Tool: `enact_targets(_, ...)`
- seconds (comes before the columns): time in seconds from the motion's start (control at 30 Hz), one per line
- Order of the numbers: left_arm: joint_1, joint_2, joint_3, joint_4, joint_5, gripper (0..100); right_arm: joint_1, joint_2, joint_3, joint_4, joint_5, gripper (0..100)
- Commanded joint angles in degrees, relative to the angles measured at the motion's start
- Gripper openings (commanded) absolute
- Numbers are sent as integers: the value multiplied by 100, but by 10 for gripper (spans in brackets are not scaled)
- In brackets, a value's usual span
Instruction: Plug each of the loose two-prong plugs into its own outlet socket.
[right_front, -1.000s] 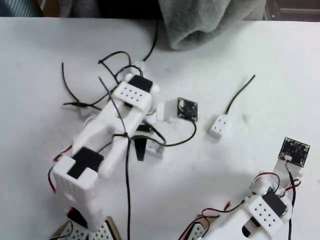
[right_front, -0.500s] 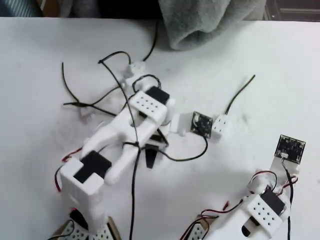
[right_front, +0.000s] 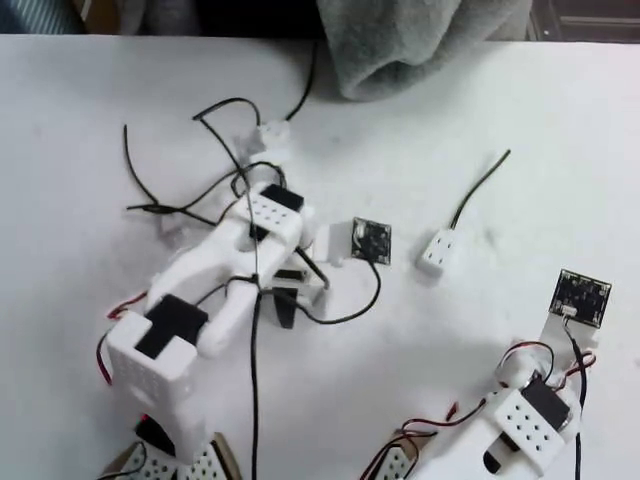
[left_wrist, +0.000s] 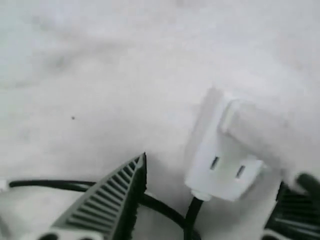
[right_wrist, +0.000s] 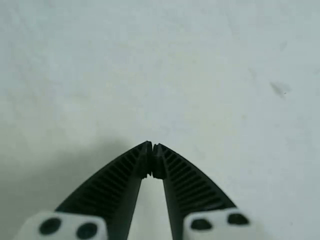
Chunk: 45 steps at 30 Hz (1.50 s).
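Swung my left arm (right_front: 215, 265) back leftward since half a second ago. Its small black camera board (right_front: 370, 240) was touching the white cube connector (right_front: 438, 250) and now sits apart from it. The connector's thin black lead (right_front: 478, 190) runs toward the far edge. Left claw (left_wrist: 212, 172) is released, jaws wide. White plastic two-slot socket block (left_wrist: 222, 167) lies between them on the white bench (right_front: 560, 120), slots facing the camera, black cord (left_wrist: 192, 220) leaving its claw-side end. Right claw (right_wrist: 152, 161) is clenched on nothing, tips touching, over the bench.
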Motion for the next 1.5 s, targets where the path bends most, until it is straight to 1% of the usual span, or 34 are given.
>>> enact_targets(0.0, -84, -303, 0, -343, 712, 391, -22, -75, -26, 40, 70, 21)
enact_targets(0.3, -4, -303, 18, -352, 800, 381, -13, -75, -26, 40, 70, 21)
enact_targets(0.37, -4, -303, 18, -352, 809, 323, -13, -75, -26, 40, 70, 21)
enact_targets(0.53, 92, -295, 44, -360, 835, 94, -4, -75, -26, 40, 70, 21)
enact_targets(0.57, 92, -295, 53, -360, 844, 71, -4, -75, -26, 40, 70, 21)
enact_targets(0.7, 92, -303, 9, -360, 870, 85, 4, -75, -26, 40, 70, 21)
enact_targets(0.77, 66, -356, -88, -413, 1231, 85, 4, -75, -26, 40, 70, 21)
enact_targets(0.8, 48, -356, -255, -475, 1582, 86, 4, -75, -26, 40, 70, 21)
enact_targets(0.83, 22, -330, -475, -527, 2057, 86, 4, -75, -26, 40, 70, 21)
enact_targets(0.9, -224, -312, -1037, -554, 3103, 86, 4, -75, -26, 31, 70, 21)
enact_targets(0.97, -488, -303, -1653, -554, 3991, 86, 4, -75, -26, 31, 62, 21)
enact_targets(1.0, -629, -303, -1960, -527, 4334, 87, 4, -75, -18, 31, 62, 21)
enact_targets(1.07, -901, -295, -2462, -519, 4800, 87, 4, -75, -18, 31, 62, 21)
enact_targets(1.13, -1103, -207, -2901, -519, 5037, 87, 4, -75, -18, 31, 62, 21)
enact_targets(1.23, -1253, 242, -3543, -457, 5073, 87, 4, -75, -18, 31, 62, 21)
enact_targets(1.4, -1376, 1736, -5090, -79, 5099, 93, 4, -75, 18, 13, 62, 21)
enact_targets(1.47, -1376, 2431, -5820, 281, 5099, 135, 4, -75, 44, 4, 62, 21)
